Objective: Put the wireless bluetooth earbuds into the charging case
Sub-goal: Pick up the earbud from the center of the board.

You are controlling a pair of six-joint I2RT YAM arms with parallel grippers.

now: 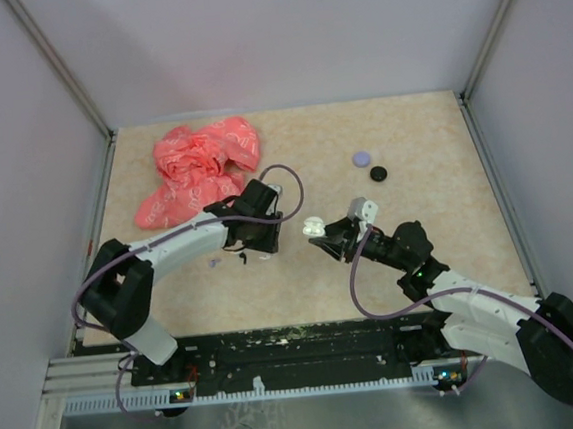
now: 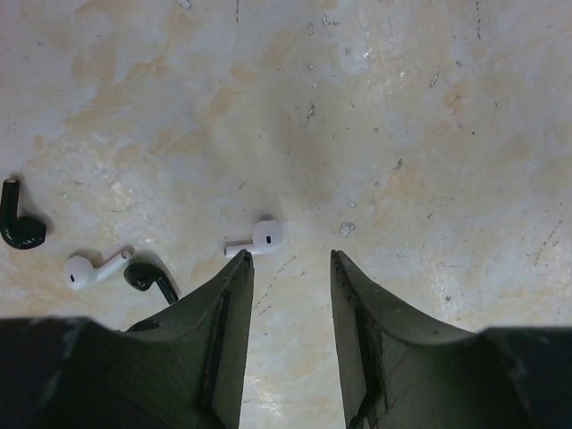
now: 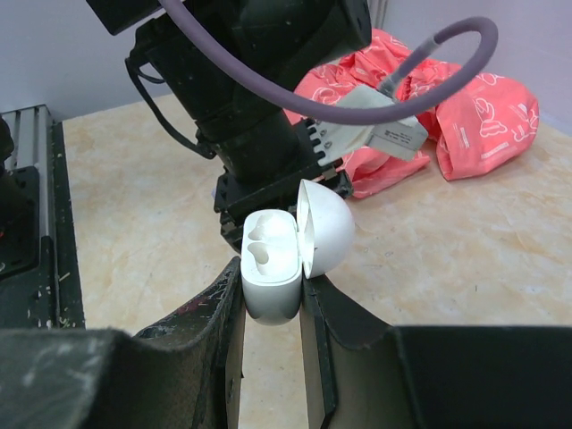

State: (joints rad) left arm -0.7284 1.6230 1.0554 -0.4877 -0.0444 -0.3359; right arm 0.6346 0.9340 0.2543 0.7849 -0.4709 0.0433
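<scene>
The right gripper [image 3: 273,290] is clamped on the white case [image 3: 268,259], and the lid stands open. The left gripper [image 2: 290,261] hangs low over the worktop [image 2: 402,134] with its fingers apart and nothing between them. A white bud [image 2: 259,237] lies just past one fingertip. A second white bud [image 2: 85,271] and two black buds [image 2: 20,223] lie off to one side on the worktop.

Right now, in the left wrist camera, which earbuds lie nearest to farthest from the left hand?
1. Middle white earbud, just ahead of the left hand.
2. Lower black earbud, left of it in view.
3. Left white earbud, further left.
4. Far black earbud, at the left edge.
</scene>
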